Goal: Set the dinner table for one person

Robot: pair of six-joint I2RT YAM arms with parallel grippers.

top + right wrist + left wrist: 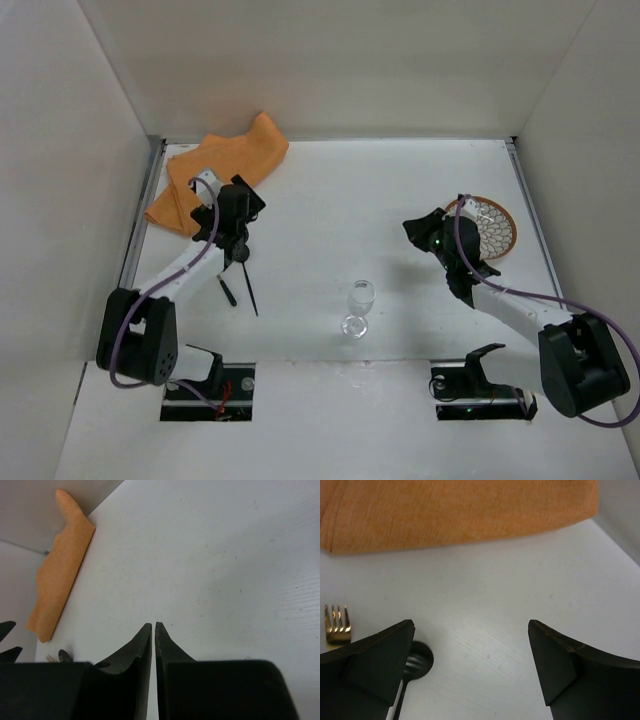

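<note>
Tabletop (340,190) white (pale walls (330,70) around) | left end effector (470,630) spread | right end effector (153,626) closed

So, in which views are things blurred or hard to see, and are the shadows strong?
Top external: even light, only soft shadows, and the clear glass nearly fades into the dinner table. Left wrist: the orange cloth looks slightly soft. Right wrist: the right gripper is a dark shape with little detail.
</note>
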